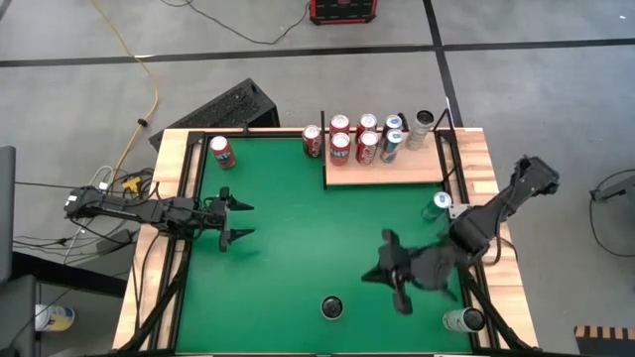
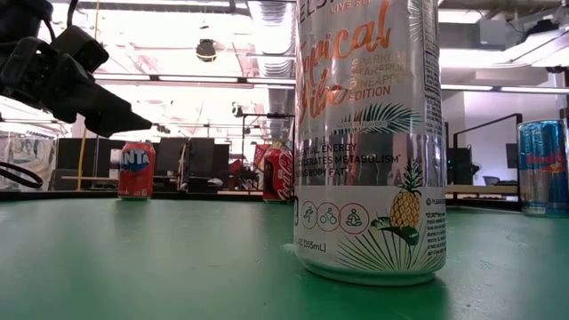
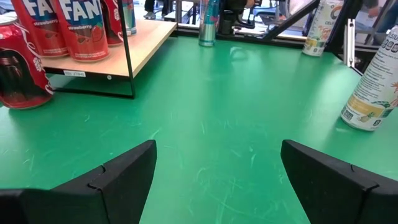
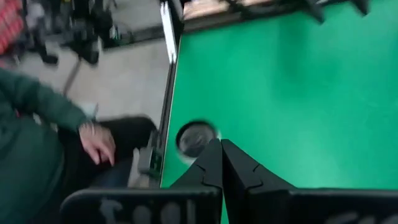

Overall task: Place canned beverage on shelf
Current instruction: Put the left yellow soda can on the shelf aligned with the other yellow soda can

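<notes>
While seven cans already stand in a huddle along the far edge of the shelf point(image 1: 397, 171), plenty of stock is still loose on the green table point(image 1: 288, 248), so the job reads as partly done. Neither arm carries anything right now. The right gripper point(image 1: 400, 295) hangs over the near half of the table with its fingers pressed shut and empty, pointing toward the can at the near edge point(image 1: 331, 307), which looks like the next candidate. The left gripper point(image 1: 239, 220) waits on its own side, fingers spread wide, nothing between them.

Still off the shelf: a red can in the far left corner point(image 1: 221, 151), a cola can point(image 1: 313, 141) just beside the shelf's left post, a blue can near the right rail point(image 1: 443, 202), and a silver can in the near right corner point(image 1: 464, 319). That shelf's thin black posts and the crowded back row would likely narrow any approach. A person's hand point(image 4: 96, 142) shows beyond the table's edge in the right wrist view.
</notes>
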Tool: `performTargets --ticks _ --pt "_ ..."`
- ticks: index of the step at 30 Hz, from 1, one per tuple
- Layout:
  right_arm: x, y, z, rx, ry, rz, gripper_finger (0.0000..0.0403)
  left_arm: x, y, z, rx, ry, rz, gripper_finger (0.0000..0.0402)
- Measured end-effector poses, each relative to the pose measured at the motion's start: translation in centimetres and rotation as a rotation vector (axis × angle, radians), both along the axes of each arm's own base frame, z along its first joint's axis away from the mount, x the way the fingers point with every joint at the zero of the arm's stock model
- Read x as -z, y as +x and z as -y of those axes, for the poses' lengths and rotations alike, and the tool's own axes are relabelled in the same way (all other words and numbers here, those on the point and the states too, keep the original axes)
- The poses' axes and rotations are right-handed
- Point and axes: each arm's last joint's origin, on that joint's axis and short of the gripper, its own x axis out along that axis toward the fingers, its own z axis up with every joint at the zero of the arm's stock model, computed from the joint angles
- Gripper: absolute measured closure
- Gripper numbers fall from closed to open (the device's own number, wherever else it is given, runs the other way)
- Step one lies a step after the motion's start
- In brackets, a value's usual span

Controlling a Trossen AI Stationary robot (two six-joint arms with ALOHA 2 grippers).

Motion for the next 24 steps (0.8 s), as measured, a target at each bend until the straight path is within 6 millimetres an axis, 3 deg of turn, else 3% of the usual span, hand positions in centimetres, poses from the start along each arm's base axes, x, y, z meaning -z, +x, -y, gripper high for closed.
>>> performTargets --ticks 5,10,18,24 --pt "0.0 1.2 -3.2 -0.058 -0.052 -0.062 0.0379 0.0 0.0 0.0 0.000 0.000 0.000 0.0072" --pt "0.4 2.7 -5.1 -0.075 -0.050 -0.061 0.0378 0.0 0.0 0.0 0.000 0.000 0.000 0.0072" --pt "2.1 6.0 -6.2 -0.054 -0.015 -0.029 0.0370 0.0 0.0 0.0 0.000 0.000 0.000 0.0072" --pt "2.3 7.8 -6.1 -0.184 -0.045 0.024 0.0372 0.0 0.0 0.0 0.000 0.000 0.000 0.0072"
